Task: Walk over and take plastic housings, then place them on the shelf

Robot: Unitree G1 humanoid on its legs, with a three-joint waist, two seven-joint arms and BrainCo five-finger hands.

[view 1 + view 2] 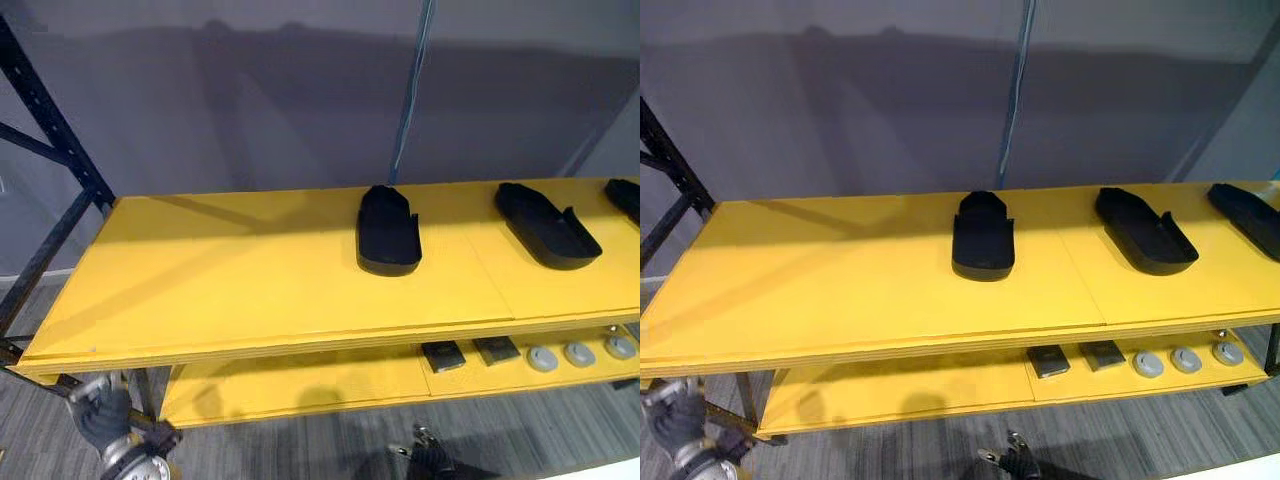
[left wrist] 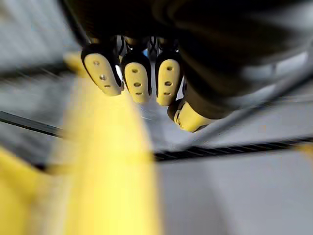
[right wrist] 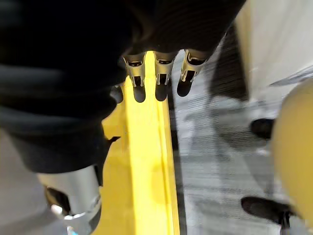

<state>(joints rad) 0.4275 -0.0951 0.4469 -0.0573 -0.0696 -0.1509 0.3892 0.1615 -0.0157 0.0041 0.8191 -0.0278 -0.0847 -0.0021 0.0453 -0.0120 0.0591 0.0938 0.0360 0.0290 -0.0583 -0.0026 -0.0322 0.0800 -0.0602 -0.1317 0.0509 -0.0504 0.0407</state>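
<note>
Left eye view looks down on a yellow shelf point(image 1: 250, 285) whose top board carries three black plastic housings. Take the leftmost housing point(image 1: 388, 232) as the mark. A second housing point(image 1: 545, 227) lies to its right, well apart, and a third housing point(image 1: 625, 198) lies further right again, cut by the picture's edge. Each is a long, shallow, matt black shell, with a rounded end and raised walls; they look light and stiff.

Below and right of the mark, on the lower board, sit small dark blocks point(image 1: 443, 355) and a row of grey discs point(image 1: 579, 353). The left robot hand point(image 2: 137, 81) hangs low and left of the mark, its fingers relaxed round nothing. The right robot hand point(image 3: 162, 74), below the mark, is likewise loose and empty.

With both empty, the step in hand seems to be fetching another housing. Done well, that means pinching it across the walls, carrying it level, and setting it flat on the bare stretch left of the mark, back from the front edge.
</note>
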